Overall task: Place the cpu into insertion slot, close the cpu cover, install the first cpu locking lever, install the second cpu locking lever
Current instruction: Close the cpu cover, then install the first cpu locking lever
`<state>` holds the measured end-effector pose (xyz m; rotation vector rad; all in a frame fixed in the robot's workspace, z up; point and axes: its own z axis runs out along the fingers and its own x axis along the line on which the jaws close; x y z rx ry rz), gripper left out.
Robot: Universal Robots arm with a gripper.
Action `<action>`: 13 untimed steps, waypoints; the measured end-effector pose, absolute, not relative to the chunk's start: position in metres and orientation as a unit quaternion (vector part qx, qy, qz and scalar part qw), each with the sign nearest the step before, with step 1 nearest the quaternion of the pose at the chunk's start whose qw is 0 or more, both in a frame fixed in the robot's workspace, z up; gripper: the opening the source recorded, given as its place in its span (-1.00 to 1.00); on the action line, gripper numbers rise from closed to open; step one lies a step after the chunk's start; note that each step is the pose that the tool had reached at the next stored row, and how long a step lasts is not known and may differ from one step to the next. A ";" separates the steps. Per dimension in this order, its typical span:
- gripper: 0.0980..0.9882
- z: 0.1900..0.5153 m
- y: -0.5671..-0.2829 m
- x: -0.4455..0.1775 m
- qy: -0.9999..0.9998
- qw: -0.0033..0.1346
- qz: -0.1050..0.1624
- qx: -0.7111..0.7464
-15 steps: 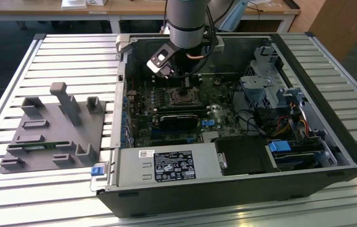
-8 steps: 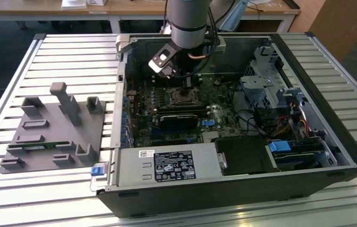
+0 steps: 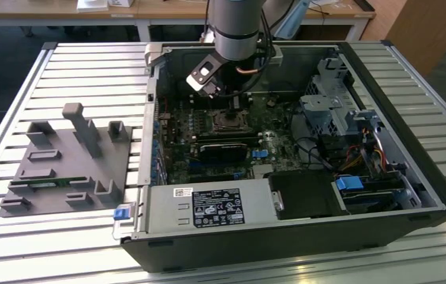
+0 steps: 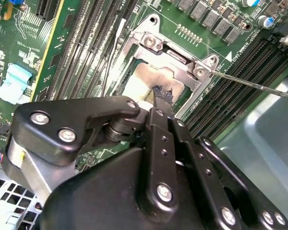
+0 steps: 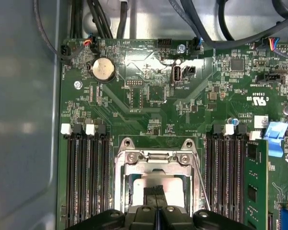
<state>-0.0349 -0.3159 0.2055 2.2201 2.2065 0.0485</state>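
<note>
Two fingers (image 4: pixel 159 129) of the gripper (image 4: pixel 162 97) are pressed together with no gap between them, and nothing is held between them. In both wrist views the gripper (image 5: pixel 156 196) has its tip over the middle of the cpu (image 4: pixel 145 79); I cannot tell if the tip touches the metal. The cpu (image 5: pixel 138 184) lies flat in the insertion slot (image 3: pixel 227 121), its silver top showing through the window of the cpu cover (image 4: pixel 175 53). The cpu cover (image 5: pixel 156 157) lies down around the chip, a silver frame with screws at its corners. One thin locking lever (image 4: pixel 252 85) runs out from a corner of the cover, across the memory slots (image 4: pixel 233 93); in the first wrist view the lever (image 5: pixel 201 184) stands just beside the cover. Memory slots (image 5: pixel 86 177) are on both sides of the socket, on the green motherboard (image 5: pixel 149 86). In the exterior view the arm (image 3: pixel 237 29) reaches down into the open computer case (image 3: pixel 412 171). The case lies on a slatted table (image 3: pixel 89 77), and a grey fixture (image 3: pixel 65 165) stands at the exterior view's left.
</note>
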 end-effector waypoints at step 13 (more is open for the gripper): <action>-0.98 0.212 -0.316 -0.035 0.705 0.005 0.016 0.709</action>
